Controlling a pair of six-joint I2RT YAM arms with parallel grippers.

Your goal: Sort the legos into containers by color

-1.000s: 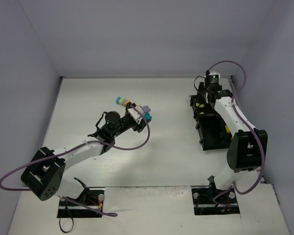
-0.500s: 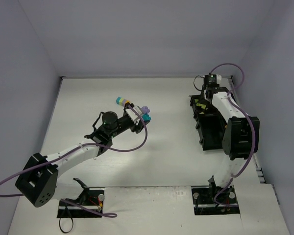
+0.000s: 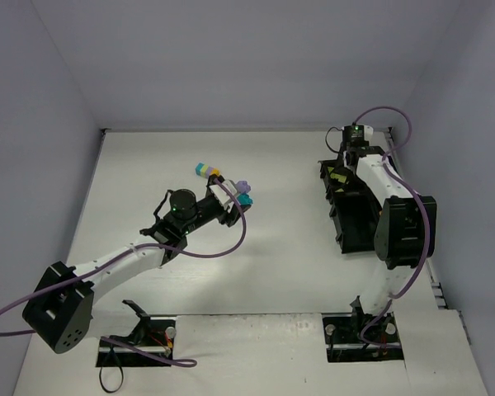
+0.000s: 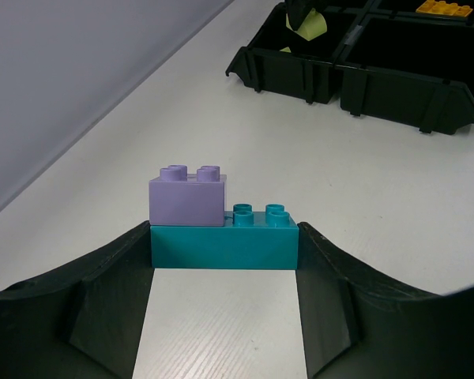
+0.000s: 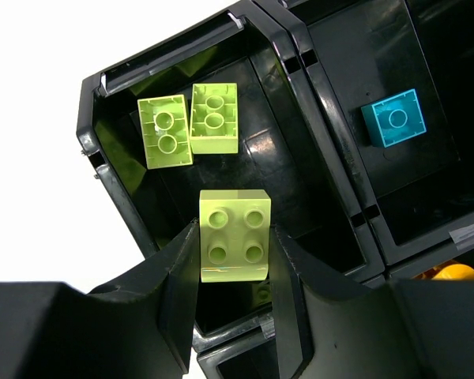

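Left of the middle of the white table: left gripper set against both short ends of a teal brick, jaws about halfway apart and the gap filled by the brick's length, one finger touching each end. Stacked on the left half of that brick, a lavender brick, studs up; on the other half, four bare teal studs. Not resting on the tabletop but lifted well off it. A little farther and to the left, apart from the fingers, a cluster of joined bricks in cyan, yellow and orange, lying on the table. Over on the right side, a black tray of compartments, running from near to far. Above its far compartment, right gripper, nearly closed, clamping a lime brick by two opposite sides, four studs turned toward the wrist camera. Beneath it, on the floor of that same compartment, two more lime bricks lying side by side, close together and clear of the held one. In the adjoining compartment, across a black dividing wall, a single cyan brick, flat on the floor. From the left wrist view, well beyond the teal brick, the same tray across the table, with an orange brick in one of its compartments.
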